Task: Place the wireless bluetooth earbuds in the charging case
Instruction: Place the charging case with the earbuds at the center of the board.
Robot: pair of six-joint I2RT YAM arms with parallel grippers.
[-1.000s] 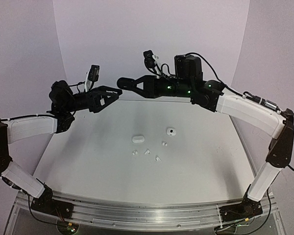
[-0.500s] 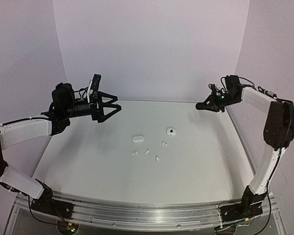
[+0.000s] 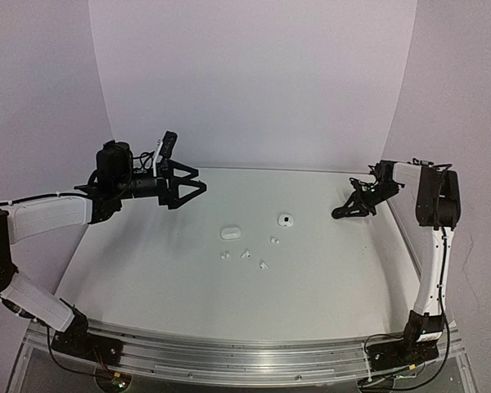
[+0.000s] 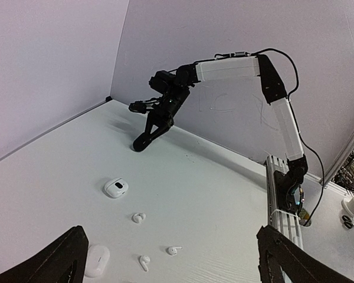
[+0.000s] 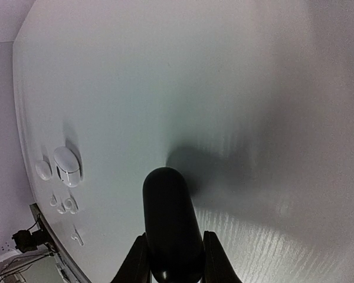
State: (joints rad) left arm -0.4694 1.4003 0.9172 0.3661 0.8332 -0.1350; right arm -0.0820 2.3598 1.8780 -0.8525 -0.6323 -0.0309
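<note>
Nothing's in a case yet; white buds lie loose mid table, near the white case; left claw hangs wide open, empty; right claw is clamped on a black pod, off right; next up I'd guess the right claw sets the pod down and lets go; can't tell what the pod is; black buds not made out.
</note>
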